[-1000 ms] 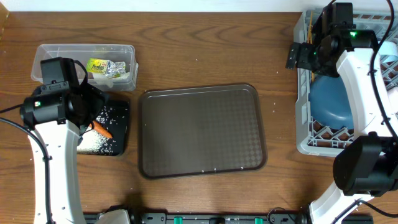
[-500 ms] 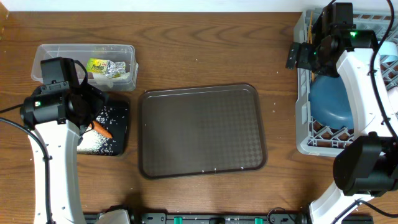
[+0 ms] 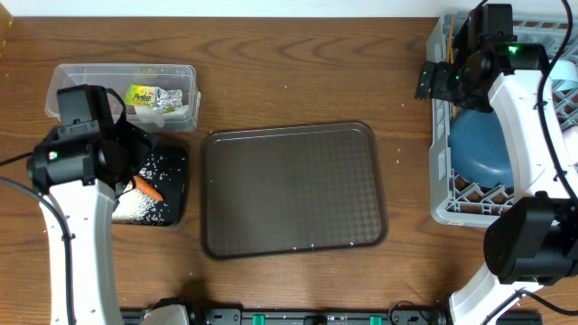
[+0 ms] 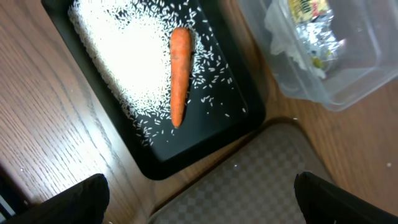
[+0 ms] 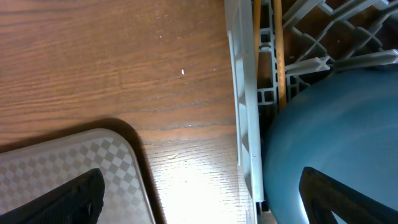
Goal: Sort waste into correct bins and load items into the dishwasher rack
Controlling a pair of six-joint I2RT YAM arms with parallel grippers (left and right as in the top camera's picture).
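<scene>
The orange carrot (image 4: 179,74) lies on white rice grains (image 4: 124,56) in the black tray (image 4: 205,143), also in the overhead view (image 3: 172,194). The silvery wrapper (image 3: 155,97) with its yellow-green label sits in the clear tub (image 3: 185,116), seen too in the left wrist view (image 4: 305,37). My left gripper (image 4: 199,199) is open and empty above the black tray. The large dark-blue bowl (image 3: 480,146) and the chopsticks (image 5: 266,43) rest in the grey rack (image 3: 441,153). My right gripper (image 5: 202,199) is open and empty over the rack's left wall.
A large dark brown serving tray (image 3: 293,188) lies in the middle of the wooden table, with a few stray rice grains on it. Its corners show in both wrist views. A light-blue item (image 3: 564,79) shows at the rack's right edge.
</scene>
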